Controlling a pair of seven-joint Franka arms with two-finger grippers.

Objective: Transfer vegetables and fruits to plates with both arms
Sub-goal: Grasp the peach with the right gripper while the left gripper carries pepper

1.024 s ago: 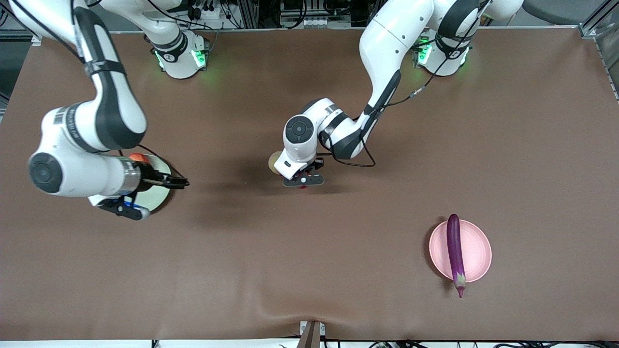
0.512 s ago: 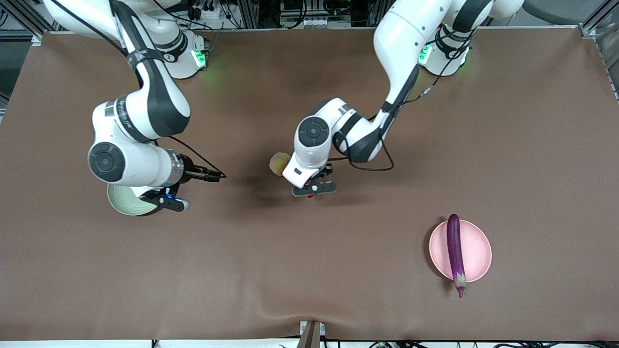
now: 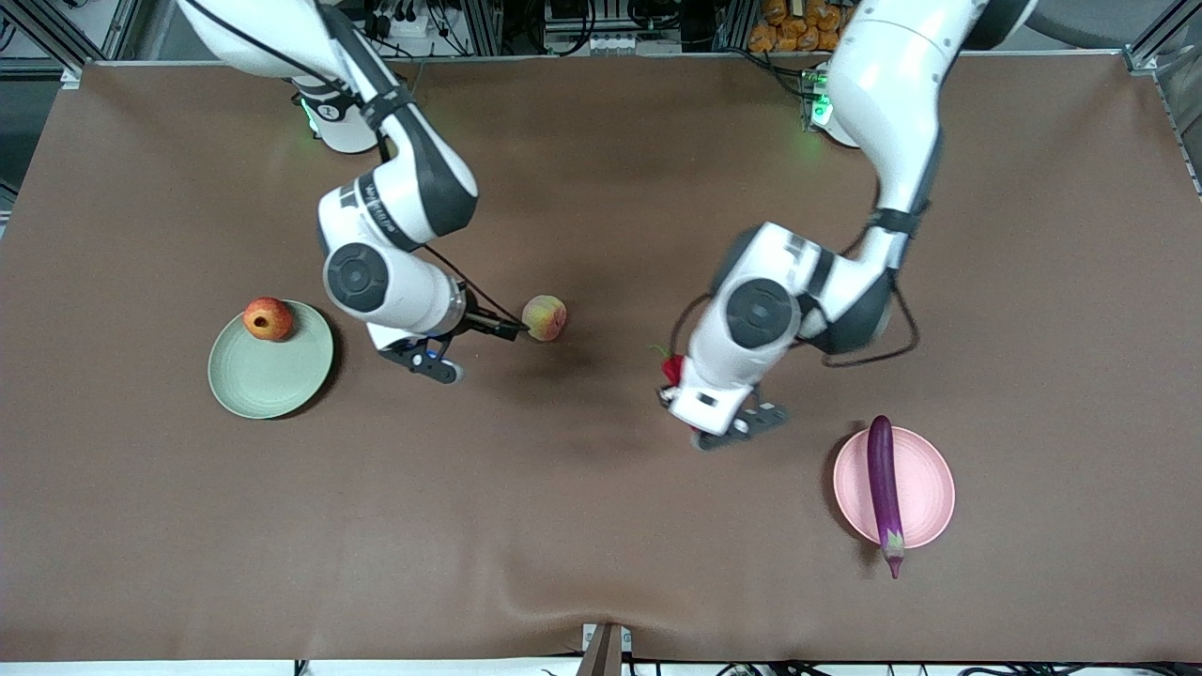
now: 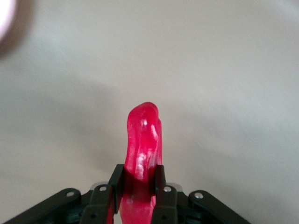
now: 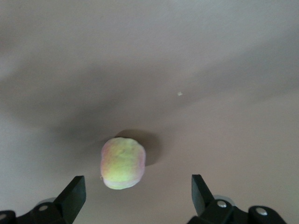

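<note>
Front view: on the brown worktop [image 3: 601,526] the mint green plate [image 3: 272,376] sits toward the right arm's end and holds the pomegranate [image 3: 268,318] at its rim. The pink plate [image 3: 916,488] lies toward the left arm's end, near the left pincer [image 3: 700,413], with the purple eggplant [image 3: 881,483] lying across it, its stem end hanging over the rim nearest the camera. The left pincer is up over bare worktop between the peach [image 3: 545,317] and the pink plate, and the red chili pepper [image 3: 670,368] shows beside its wrist. The right pincer [image 3: 512,330] hangs over the worktop just beside the peach, between it and the green plate

Left wrist view: the left pincer [image 4: 139,191] is clamped on the chili pepper [image 4: 142,140], whose glossy tip sticks out past the fingers [image 4: 116,184] over the worktop

Right wrist view: the right pincer [image 5: 135,196] has its fingers [image 5: 74,193] spread wide apart, with nothing held. The peach [image 5: 123,162] rests on the worktop just ahead of the gap, nearer one finger than the other
</note>
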